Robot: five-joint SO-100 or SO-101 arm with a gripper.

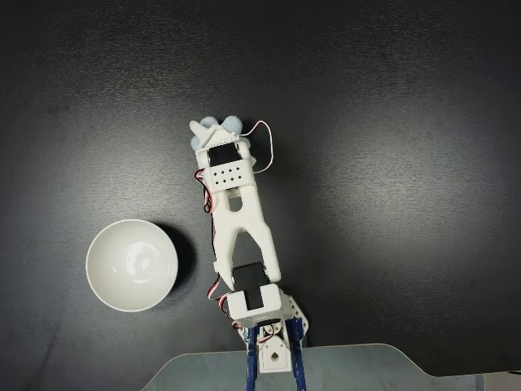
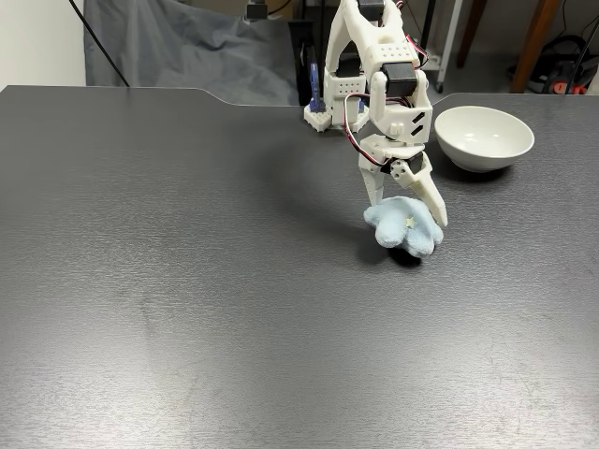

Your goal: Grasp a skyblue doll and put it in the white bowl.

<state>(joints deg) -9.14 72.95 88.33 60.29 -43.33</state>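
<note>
The skyblue doll is a small fluffy pale-blue plush with rounded lobes, resting on the dark table in a fixed view with its shadow right beneath it. My white gripper comes down on it from above, and its fingers are open around the plush's upper part. From above, in a fixed view, only a few lobes of the doll peek out past the gripper. The white bowl is empty, left of the arm and nearer its base; in a fixed view the bowl stands at the back right.
The arm's base is mounted at the table's edge, beside a light grey sheet. A grey cloth and furniture legs lie beyond the far edge. Bare dark tabletop surrounds doll and bowl.
</note>
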